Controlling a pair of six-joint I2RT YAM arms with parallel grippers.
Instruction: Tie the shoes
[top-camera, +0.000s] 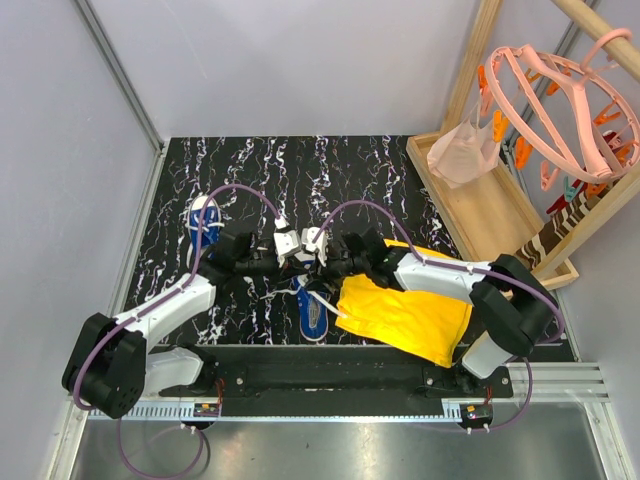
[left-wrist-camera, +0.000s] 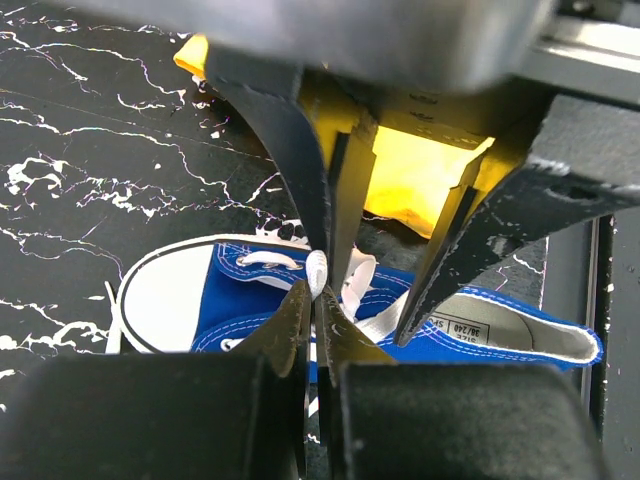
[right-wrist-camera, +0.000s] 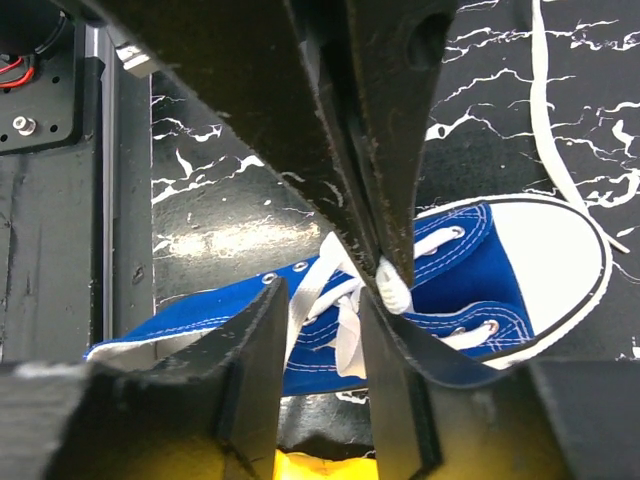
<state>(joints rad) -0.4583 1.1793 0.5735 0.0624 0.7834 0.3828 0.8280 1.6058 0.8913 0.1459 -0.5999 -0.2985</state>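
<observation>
Left claw (left-wrist-camera: 313, 300) is filling the bottom of its own wrist view, its jaws pressing tight together and pinching a white lace (left-wrist-camera: 317, 272) just above the eyelets of the near shoe (left-wrist-camera: 235, 305). Right claw (right-wrist-camera: 322, 302) is pointing in from the opposite side, its tips almost meeting the left's. Its jaws are standing apart, straddling the crossed lacing without clamping it (one strand is hanging loose in the gap). The near shoe is lying on the black marbled table (top-camera: 360, 170) between the two arms, close to the front edge and just beside the yellow cloth (top-camera: 405, 318), white toe cap pointing away from the bases. The far shoe (top-camera: 204, 222) is sitting well apart toward the table's left side, partly behind the left arm.
</observation>
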